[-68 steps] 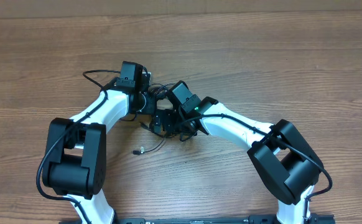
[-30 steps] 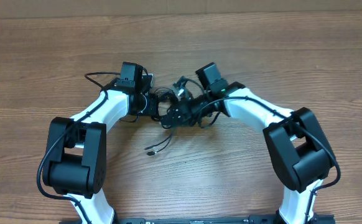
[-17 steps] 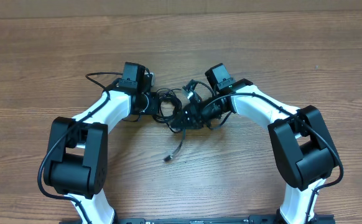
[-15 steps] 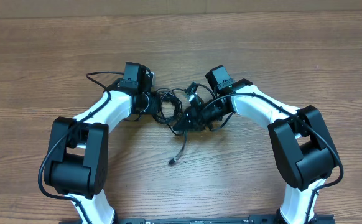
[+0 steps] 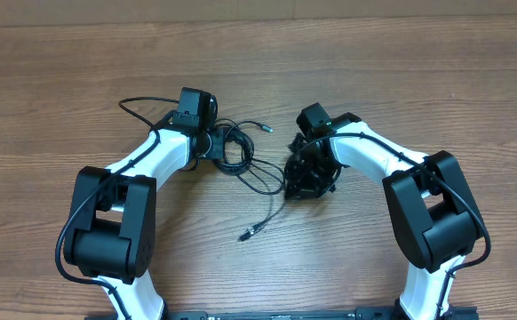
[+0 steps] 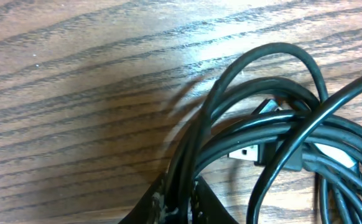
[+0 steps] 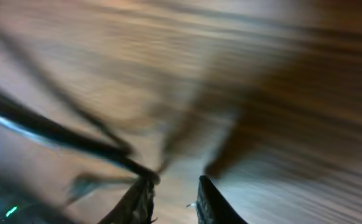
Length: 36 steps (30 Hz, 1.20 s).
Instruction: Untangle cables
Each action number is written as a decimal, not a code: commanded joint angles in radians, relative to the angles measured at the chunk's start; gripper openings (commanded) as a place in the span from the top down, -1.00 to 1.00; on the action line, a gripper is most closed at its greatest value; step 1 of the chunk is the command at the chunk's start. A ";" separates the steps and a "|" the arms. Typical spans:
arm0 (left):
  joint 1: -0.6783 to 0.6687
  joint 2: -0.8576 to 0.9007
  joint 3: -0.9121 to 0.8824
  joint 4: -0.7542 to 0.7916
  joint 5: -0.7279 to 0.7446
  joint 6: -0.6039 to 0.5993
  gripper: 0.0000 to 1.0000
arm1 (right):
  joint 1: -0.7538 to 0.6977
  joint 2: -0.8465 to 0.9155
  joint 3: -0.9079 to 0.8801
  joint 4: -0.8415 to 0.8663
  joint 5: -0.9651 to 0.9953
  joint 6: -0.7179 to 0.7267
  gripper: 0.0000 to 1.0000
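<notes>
The cables (image 5: pixel 237 156) are thin black cords looped in a loose bundle at mid-table. One plug end (image 5: pixel 264 128) points right, and another strand trails to a plug (image 5: pixel 246 236) nearer the front. My left gripper (image 5: pixel 209 143) is at the bundle's left side. In the left wrist view it (image 6: pixel 178 204) is shut on two or three strands of the cables (image 6: pixel 255 134), with a silver plug (image 6: pixel 244 152) inside the loops. My right gripper (image 5: pixel 299 185) stands just right of the trailing strand. Its view is blurred; the fingers (image 7: pixel 141 200) stand slightly apart with nothing between them, a cord (image 7: pixel 56 132) brushing the left tip.
The wooden table (image 5: pixel 374 62) stretches around both arms. A thicker black cord (image 5: pixel 137 104) arcs behind the left arm.
My right gripper has let go of the tangle and swung down and right. The bundle has sprung back toward my left gripper, and the loose plug end has slid a little.
</notes>
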<state>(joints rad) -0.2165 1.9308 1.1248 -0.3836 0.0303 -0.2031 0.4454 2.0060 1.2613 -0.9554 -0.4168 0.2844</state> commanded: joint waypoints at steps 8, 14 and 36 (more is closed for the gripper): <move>0.045 0.104 -0.064 -0.040 -0.108 0.004 0.67 | -0.002 0.007 -0.003 -0.088 0.416 0.108 -0.18; 0.064 0.104 -0.064 -0.045 -0.058 0.005 0.65 | -0.001 0.003 0.107 -0.249 0.400 0.107 -0.07; 0.066 0.104 -0.064 -0.047 -0.048 0.005 0.57 | 0.210 -0.016 0.234 -0.121 0.084 -0.070 -0.57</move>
<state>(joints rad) -0.1692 1.9320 1.1275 -0.3851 0.0147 -0.2031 0.6250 2.0071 1.4864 -1.0897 -0.4358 0.1249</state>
